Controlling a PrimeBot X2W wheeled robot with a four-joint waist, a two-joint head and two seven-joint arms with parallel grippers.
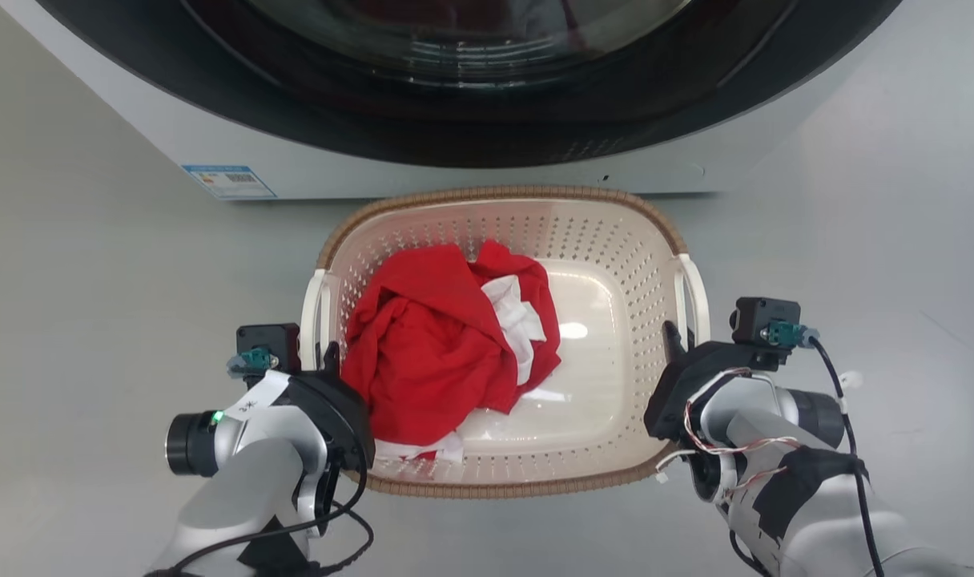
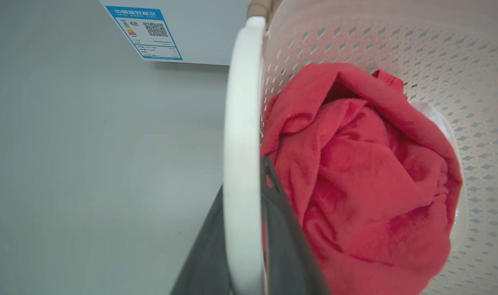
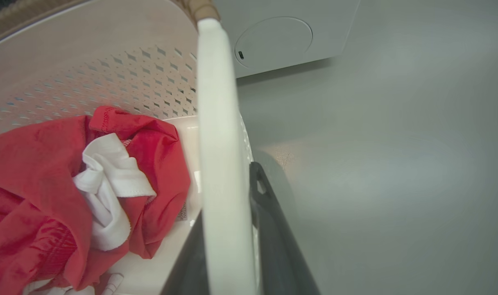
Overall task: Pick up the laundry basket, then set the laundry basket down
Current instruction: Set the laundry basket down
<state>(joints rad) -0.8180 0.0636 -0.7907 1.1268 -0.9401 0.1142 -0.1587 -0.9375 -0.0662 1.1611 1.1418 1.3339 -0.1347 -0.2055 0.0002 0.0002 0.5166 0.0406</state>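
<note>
Red-and-white clothing (image 1: 439,336) lies in the laundry basket (image 1: 615,240) before the washing machine (image 1: 311,160). The left gripper (image 2: 244,176) and right gripper (image 3: 228,188) each straddle a white handle (image 2: 243,102), seemingly clamped.

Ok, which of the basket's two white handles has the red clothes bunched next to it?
The left handle. The red garment is heaped against that side of the laundry basket; the right handle has bare basket floor beside it.

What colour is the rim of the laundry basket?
Brown, woven-look. The laundry basket shows it best in the head view.
</note>
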